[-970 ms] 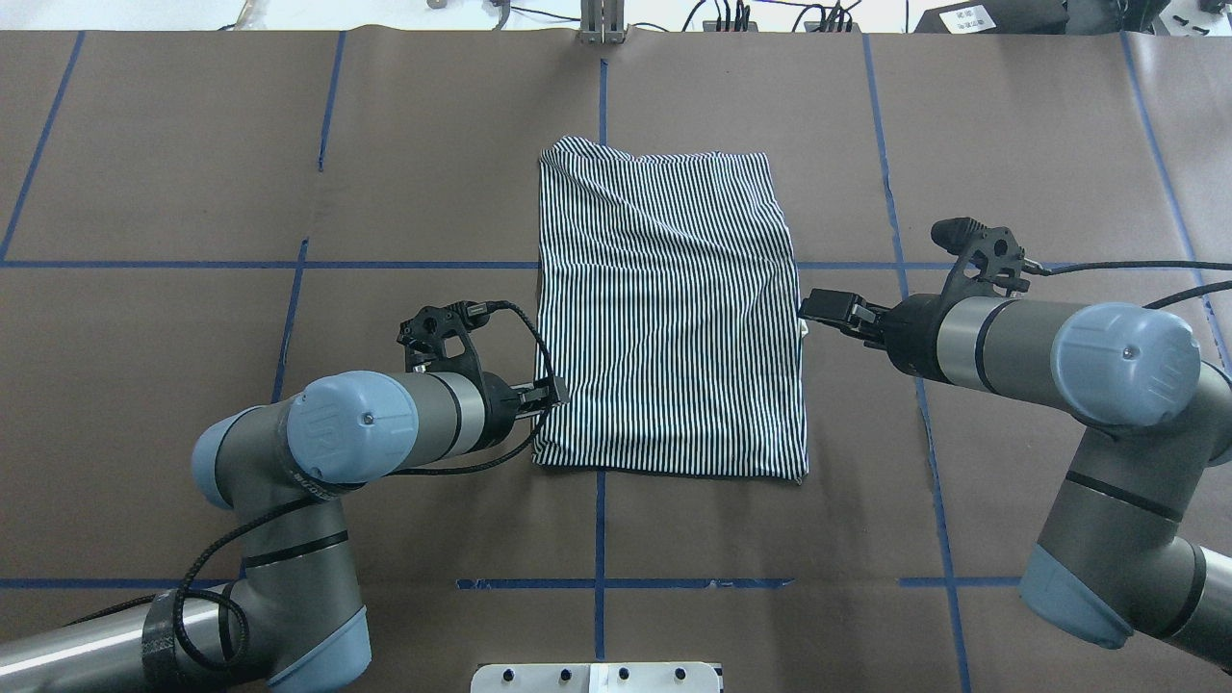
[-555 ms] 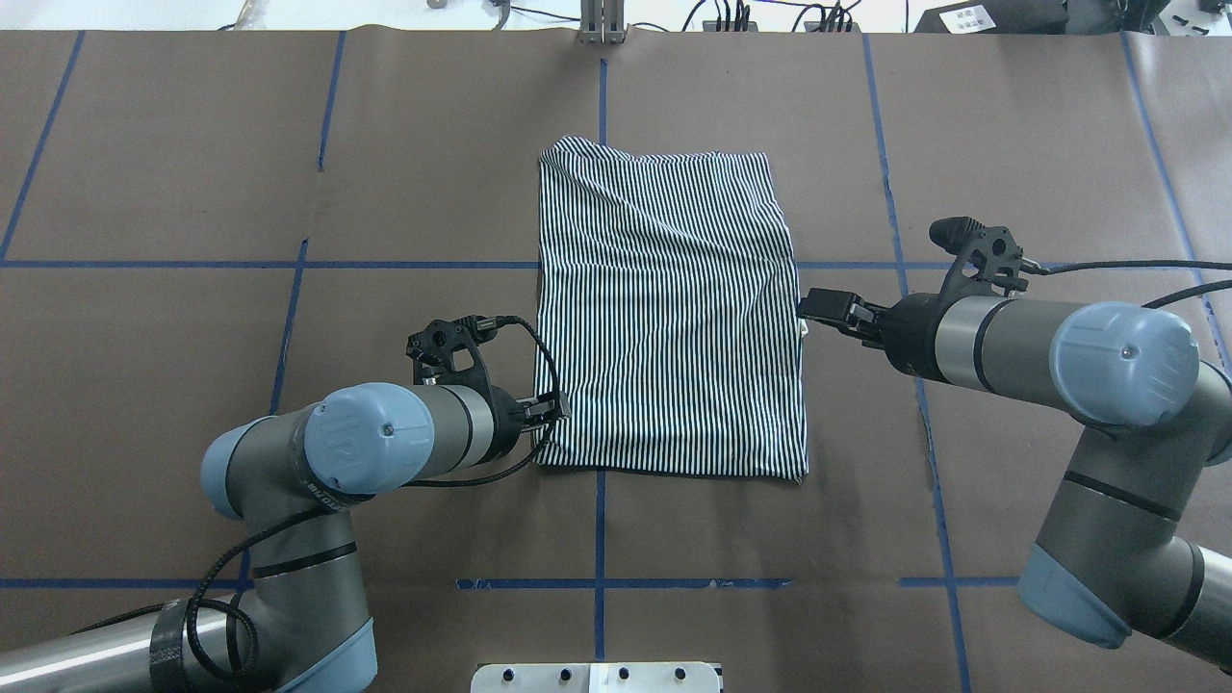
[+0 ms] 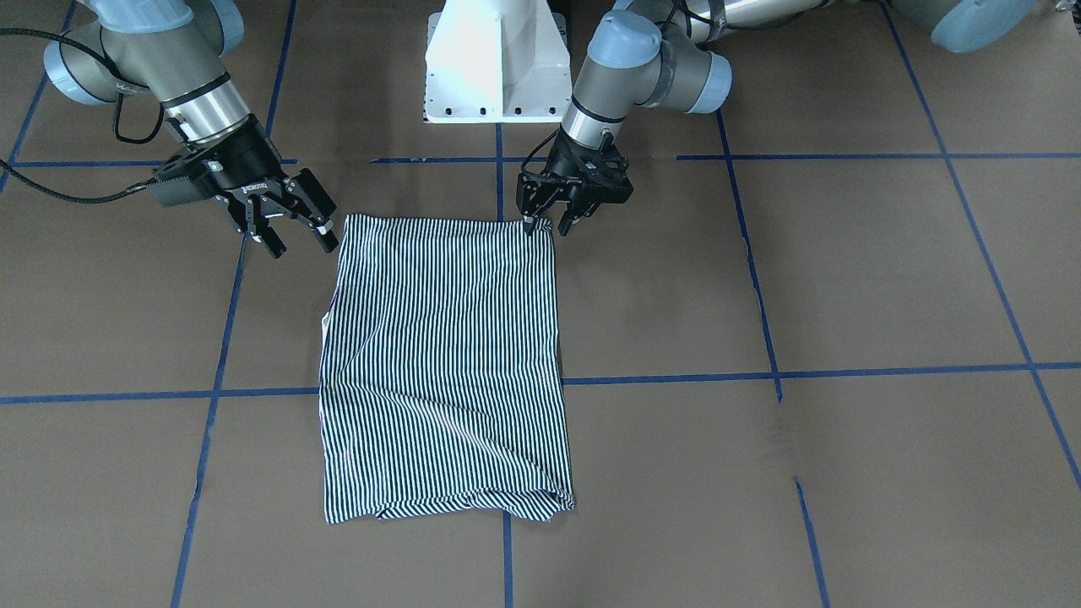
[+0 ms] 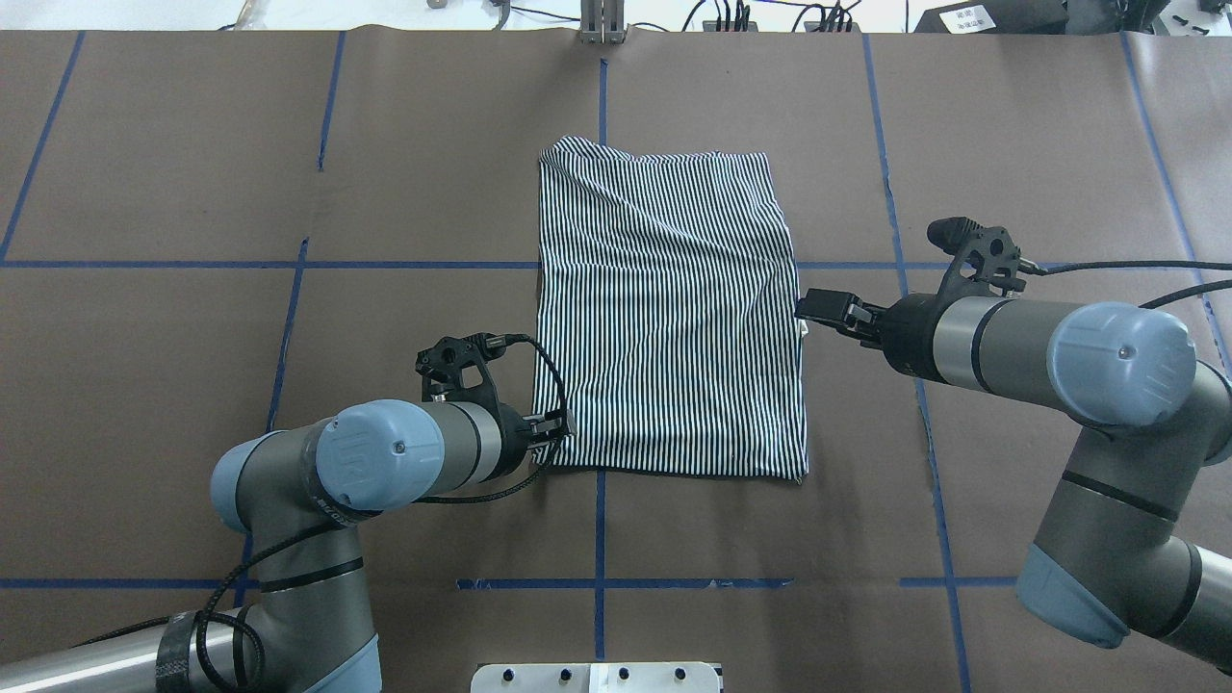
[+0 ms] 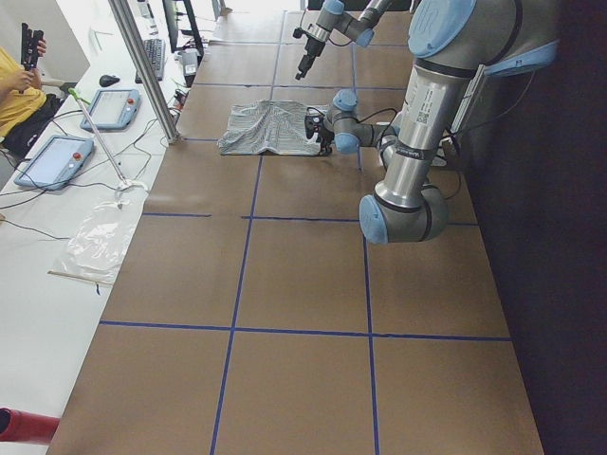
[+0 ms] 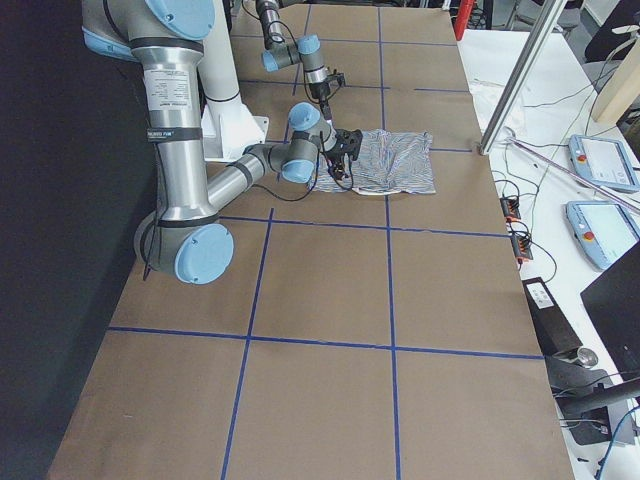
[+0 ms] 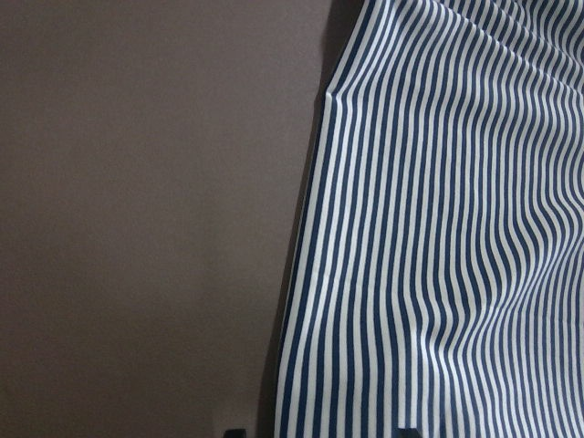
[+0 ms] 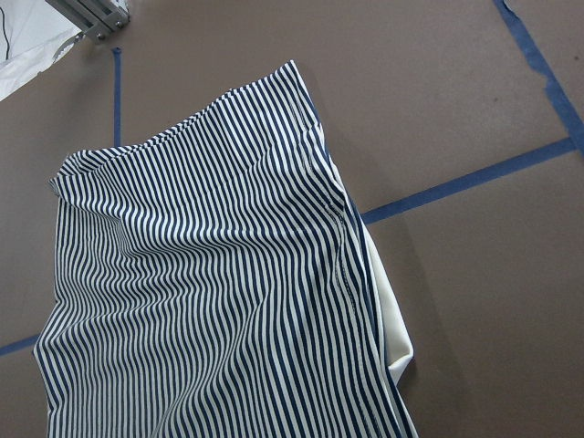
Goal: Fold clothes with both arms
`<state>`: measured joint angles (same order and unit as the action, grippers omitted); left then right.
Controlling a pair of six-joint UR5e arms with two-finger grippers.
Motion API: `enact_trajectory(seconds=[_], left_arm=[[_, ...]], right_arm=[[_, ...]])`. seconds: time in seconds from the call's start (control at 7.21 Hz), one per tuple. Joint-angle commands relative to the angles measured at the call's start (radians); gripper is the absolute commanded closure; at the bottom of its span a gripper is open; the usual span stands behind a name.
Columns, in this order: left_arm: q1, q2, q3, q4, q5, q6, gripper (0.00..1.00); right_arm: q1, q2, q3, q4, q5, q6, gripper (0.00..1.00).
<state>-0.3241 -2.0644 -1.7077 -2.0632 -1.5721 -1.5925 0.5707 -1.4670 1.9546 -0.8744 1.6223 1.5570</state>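
The striped clothes (image 4: 669, 308) lie on the brown table as a folded rectangle, with a sliver of cream collar (image 8: 391, 333) poking out at the right edge. My left gripper (image 4: 558, 424) is low at the shirt's near left corner. It is open, and the front view shows its fingers either side of that corner (image 3: 546, 225). The left wrist view shows the striped edge (image 7: 438, 228) on its right half, beside bare table. My right gripper (image 4: 807, 308) hovers open beside the middle of the shirt's right edge and holds nothing (image 3: 304, 247).
The white pedestal base (image 3: 497, 63) stands at the robot's side of the table. Blue tape lines (image 4: 599, 539) grid the brown cover. A metal post (image 4: 602, 24) stands at the far edge. A side bench with tablets (image 5: 62, 156) runs past that edge.
My left gripper has slid along the shirt's left edge toward the robot, down to the near corner. The right gripper and the shirt have barely moved.
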Motion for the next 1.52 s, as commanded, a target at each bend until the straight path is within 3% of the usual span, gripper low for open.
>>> enact_trajectory(seconds=[0.0, 1.11, 1.25, 1.39], left_arm=[[0.004, -0.003, 0.003, 0.0, 0.001, -0.001, 0.36], [0.037, -0.003, 0.013, 0.0, 0.003, -0.015, 0.37], [0.037, -0.005, 0.013, 0.0, 0.003, -0.017, 0.4], [0.037, -0.005, 0.013, -0.002, 0.004, -0.03, 0.53]], right_arm=[[0.0, 0.004, 0.001, 0.0, -0.001, 0.0, 0.0], [0.0, -0.004, 0.001, 0.0, 0.001, -0.002, 0.0], [0.0, -0.004, 0.001, 0.0, 0.001, -0.002, 0.0], [0.0, -0.004, 0.001, 0.0, 0.001, -0.002, 0.0]])
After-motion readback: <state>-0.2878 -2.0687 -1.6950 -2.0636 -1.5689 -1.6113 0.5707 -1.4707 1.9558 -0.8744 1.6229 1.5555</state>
